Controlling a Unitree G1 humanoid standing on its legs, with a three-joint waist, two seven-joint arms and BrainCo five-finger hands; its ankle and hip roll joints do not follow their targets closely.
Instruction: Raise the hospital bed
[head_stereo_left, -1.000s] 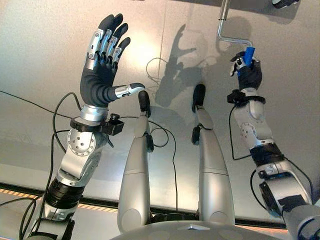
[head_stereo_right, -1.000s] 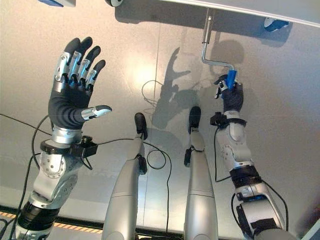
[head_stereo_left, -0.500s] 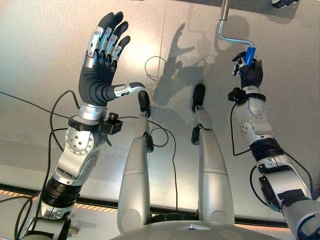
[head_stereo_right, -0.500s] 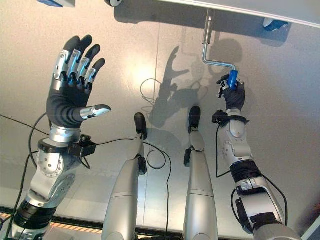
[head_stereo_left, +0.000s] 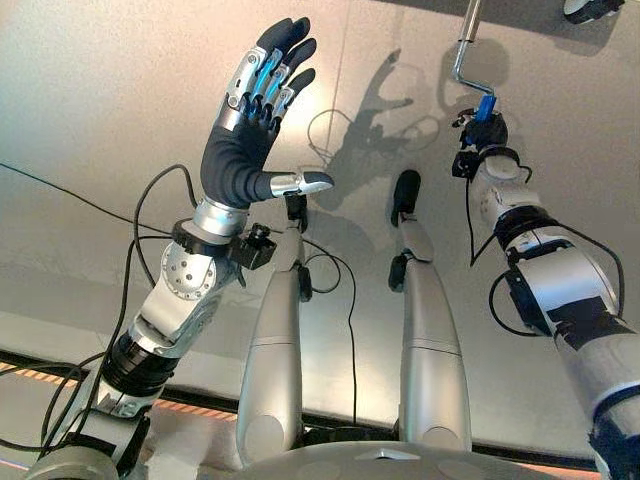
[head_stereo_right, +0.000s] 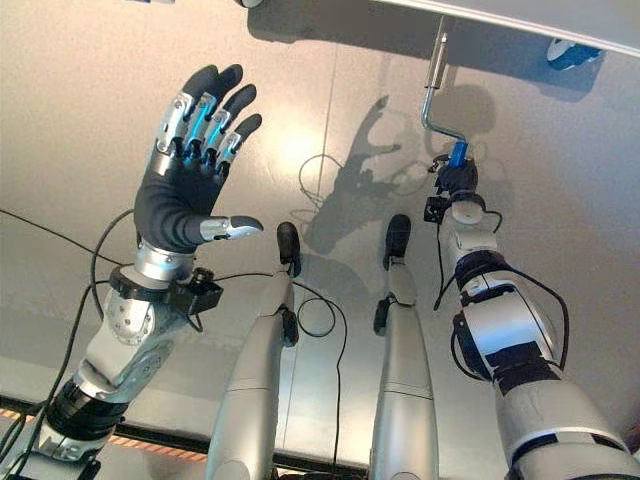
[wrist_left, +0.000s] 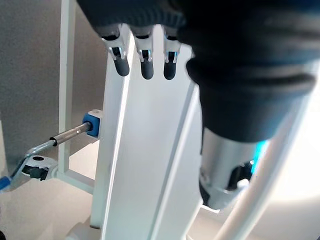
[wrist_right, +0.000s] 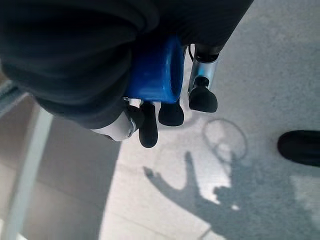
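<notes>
Hospital bed's bent silver metal crank with its blue plastic grip (head_stereo_left: 485, 104) sits in the upper right of your head views, hanging from the white bed frame (head_stereo_right: 520, 18) along the top edge. Your right hand (head_stereo_left: 481, 131) clenches the blue grip, fingers curled round it. Your left hand (head_stereo_left: 242, 152) is raised at upper left, fingers straight and spread, touching nothing, with bare grey floor (head_stereo_left: 100, 120) all around it.

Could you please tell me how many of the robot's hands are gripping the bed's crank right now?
1: the right hand is curled round the crank's blue handle. The left hand is raised open, away from it.
</notes>
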